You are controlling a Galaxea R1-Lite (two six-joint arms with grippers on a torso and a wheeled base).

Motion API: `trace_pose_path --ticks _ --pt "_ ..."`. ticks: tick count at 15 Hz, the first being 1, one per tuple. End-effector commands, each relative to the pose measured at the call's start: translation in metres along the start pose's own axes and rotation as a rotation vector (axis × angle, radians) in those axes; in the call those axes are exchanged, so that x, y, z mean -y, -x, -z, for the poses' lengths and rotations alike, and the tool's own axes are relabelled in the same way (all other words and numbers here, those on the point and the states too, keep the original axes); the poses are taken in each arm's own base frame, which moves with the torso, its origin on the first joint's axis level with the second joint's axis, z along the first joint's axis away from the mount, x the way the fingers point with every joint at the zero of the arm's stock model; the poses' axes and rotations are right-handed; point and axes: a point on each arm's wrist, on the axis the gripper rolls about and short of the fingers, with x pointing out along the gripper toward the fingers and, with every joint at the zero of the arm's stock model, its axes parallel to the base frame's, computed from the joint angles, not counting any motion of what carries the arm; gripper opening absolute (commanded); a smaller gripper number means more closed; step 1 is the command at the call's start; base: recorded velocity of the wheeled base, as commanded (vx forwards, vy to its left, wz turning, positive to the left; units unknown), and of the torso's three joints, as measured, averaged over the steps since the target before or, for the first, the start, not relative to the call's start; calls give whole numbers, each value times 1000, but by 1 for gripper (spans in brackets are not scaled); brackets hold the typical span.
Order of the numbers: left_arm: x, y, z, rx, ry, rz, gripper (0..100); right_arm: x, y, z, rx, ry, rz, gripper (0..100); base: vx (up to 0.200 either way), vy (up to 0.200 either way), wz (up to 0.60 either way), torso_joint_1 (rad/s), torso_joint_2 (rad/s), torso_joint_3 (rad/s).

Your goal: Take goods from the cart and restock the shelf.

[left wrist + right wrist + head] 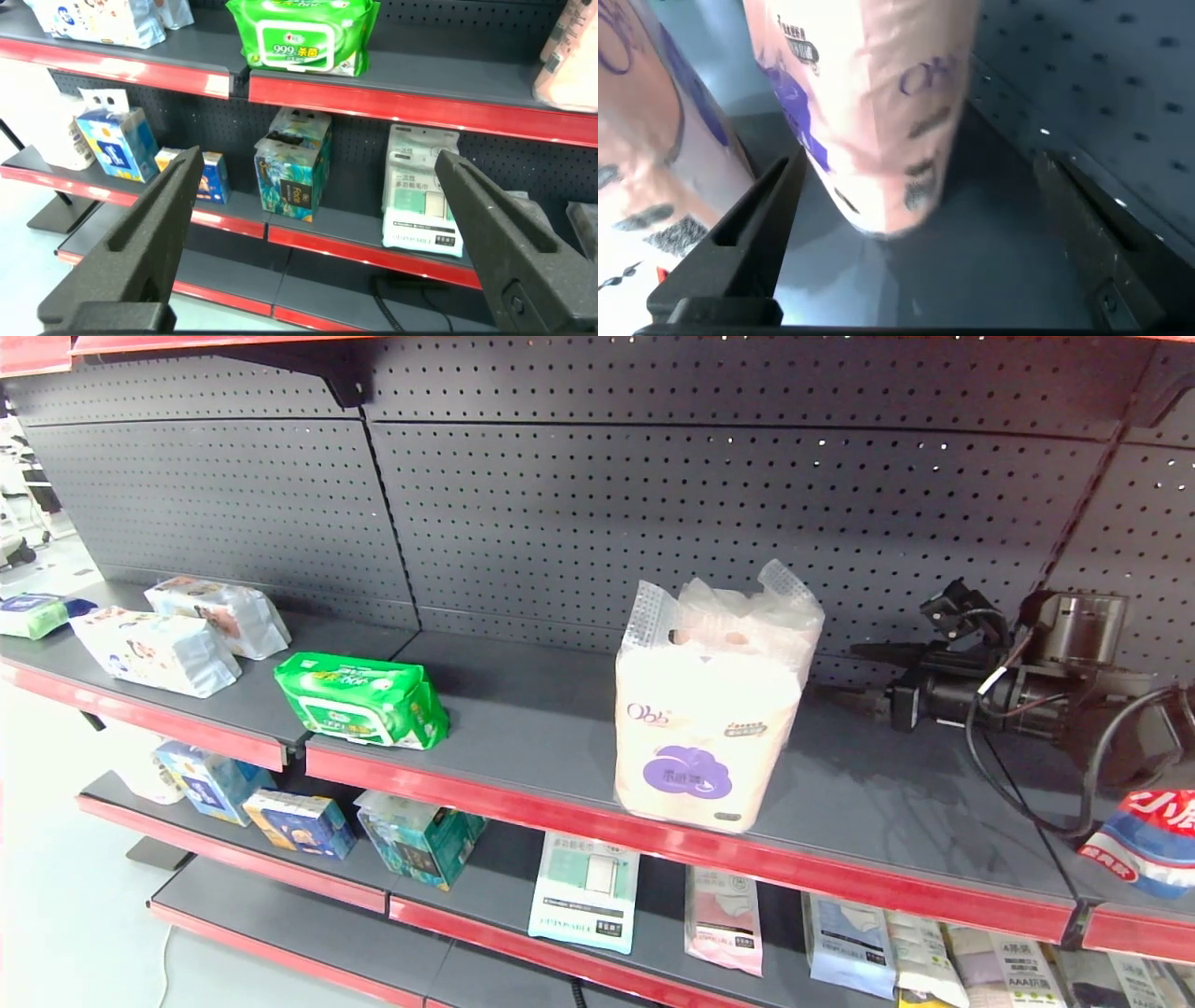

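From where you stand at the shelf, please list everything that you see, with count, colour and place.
plastic-wrapped toilet paper packs: two, pale pink, upright, one behind the other on the upper shelf, middle.
soft wet-wipes pack: one, green, upper shelf, left of the toilet paper.
soft plastic packs: two, white, upper shelf, farther left.
small pack: one, green and blue, upper shelf, far left.
printed bag: one, red, white and blue, upper shelf, far right.
cardboard boxes: three, two blue and one teal, lower shelf, left.
flat packets: several, white-green, pink, pale blue, lower shelf, middle to right.
left gripper: one, black, open, facing the lower shelf.
right gripper: one, black, open, over the upper shelf, right of the toilet paper.
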Motion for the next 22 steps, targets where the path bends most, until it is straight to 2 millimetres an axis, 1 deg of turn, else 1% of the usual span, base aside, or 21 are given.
trace_pose_path --ticks 1,3,4,5,8,10,11,12,13,16,17,20,22 --pt "0 0 0 0 0 0 100 -1 17 -12 19 19 37 100 0 0 0 0 0 0" --pt "0 0 0 0 0 0 100 -4 25 -14 18 20 51 100 0 0 0 0 0 0" --pt "0 0 0 0 0 0 100 -7 34 -16 17 19 67 100 0 0 0 0 0 0" --pt "0 0 0 0 0 0 100 -8 36 -18 19 20 73 100 0 0 0 0 0 0" --pt "0 0 0 0 0 0 100 -19 56 -32 33 40 135 100 0 0 0 0 0 0" --pt "0 0 0 0 0 0 100 -26 65 -36 34 47 161 100 0 0 0 0 0 0" --pt "0 0 0 0 0 0 100 -32 75 -39 37 51 187 100 0 0 0 0 0 0" --pt "0 0 0 -2 0 0 100 -33 78 -40 38 53 197 100 0 0 0 0 0 0" --pt "0 0 0 0 0 0 100 -41 89 -45 37 61 245 100 0 0 0 0 0 0" --pt "0 0 0 0 0 0 100 -54 106 -51 21 42 348 100 0 0 0 0 0 0" --pt "0 0 0 0 0 0 100 -65 121 -57 1 13 446 100 0 0 0 0 0 0" --pt "0 0 0 -2 0 0 100 -85 146 -66 -26 -32 564 100 0 0 0 0 0 0" --pt "0 0 0 0 0 0 100 -98 160 -73 -2 -52 610 100 0 0 0 0 0 0"
